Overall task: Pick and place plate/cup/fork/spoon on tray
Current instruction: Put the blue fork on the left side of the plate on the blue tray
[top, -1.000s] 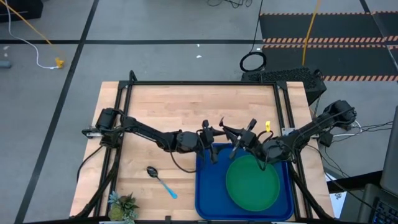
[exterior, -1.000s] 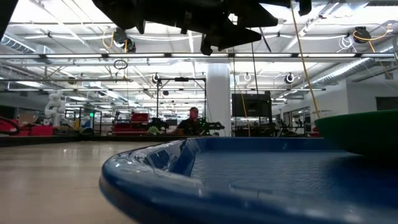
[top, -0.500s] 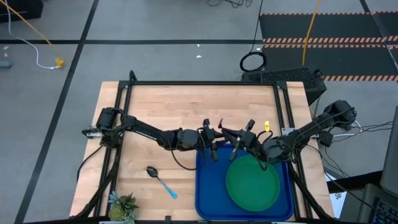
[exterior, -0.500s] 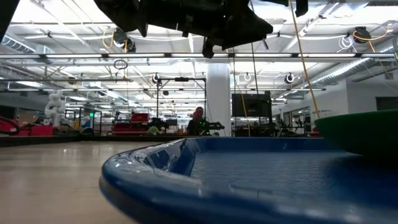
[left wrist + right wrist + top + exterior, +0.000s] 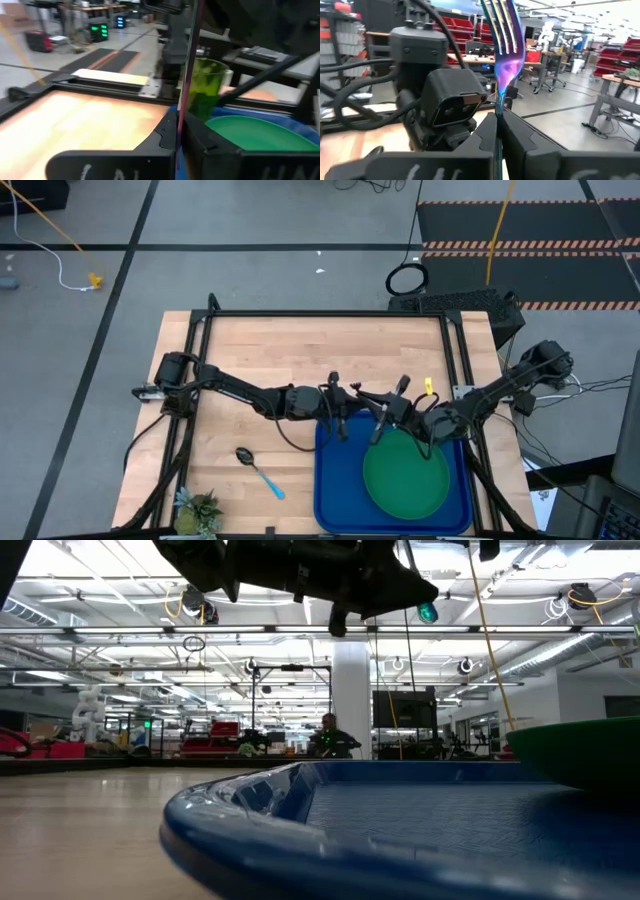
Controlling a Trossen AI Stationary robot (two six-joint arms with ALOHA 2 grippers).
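Observation:
The fork [image 5: 504, 60] is held up over the far left corner of the blue tray [image 5: 335, 498], between my two grippers. My left gripper [image 5: 355, 400] reaches in from the table's left and my right gripper [image 5: 372, 402] from its right. Both are shut on the fork. The green plate [image 5: 405, 475] lies flat in the tray. The olive cup [image 5: 207, 90] stands upright beyond the plate, its foot hidden. The spoon [image 5: 258, 470] lies on the bare table left of the tray. My left gripper pinches the fork between its two fingers; the left wrist view shows it edge-on as a thin strip [image 5: 180, 125]. Which part of the fork this is cannot be told. The fingers come roughly level from the table's left. The fork is clear of the tray. My right gripper pinches the fork just below the tines, where the neck narrows [image 5: 500, 102], between its two fingers. It comes roughly level from the table's right. The tines [image 5: 501, 27] stick out free beyond the fingers.
A spiky potted plant [image 5: 197, 510] stands at the table's near left corner. A black frame [image 5: 320, 315] runs round the tabletop. The wood on the far and left sides is bare. A person shows far off in the room [image 5: 330, 735].
My left gripper has shut on the fork that my right gripper holds. My right gripper has kept its hold and its place. The fork, plate, cup and spoon stay where they were.

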